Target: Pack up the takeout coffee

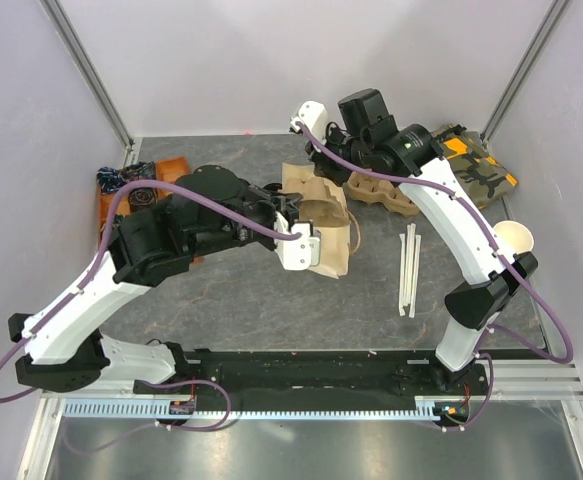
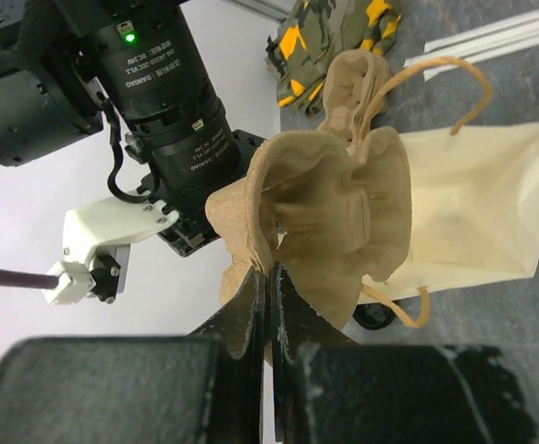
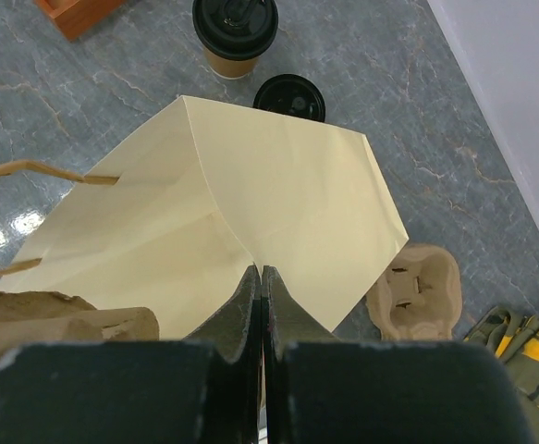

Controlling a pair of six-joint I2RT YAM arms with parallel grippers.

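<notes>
Right wrist view gives us the one takeout coffee (image 3: 235, 32): it stands upright on the bench (image 3: 93, 111), lid on, well beyond the tips of the right fingers (image 3: 260, 275) and past the far edge of the single paper bag (image 3: 278, 194). We count one loose black lid (image 3: 289, 97) between that cup and the bag, just beside both. The right fingers are pressed together on a fold of the bag. To their right lie one pulp cup carrier (image 3: 415, 291) and one camouflage cloth (image 3: 519, 356). From the left wrist we see the left fingers (image 2: 267, 275) clamped on another brown pulp cup carrier, with the bag's two twisted handles (image 2: 435, 69) beyond them. From above we count three white sticks (image 1: 408, 270) and one pale open cup (image 1: 516, 238), both well apart from either pair of fingers.
</notes>
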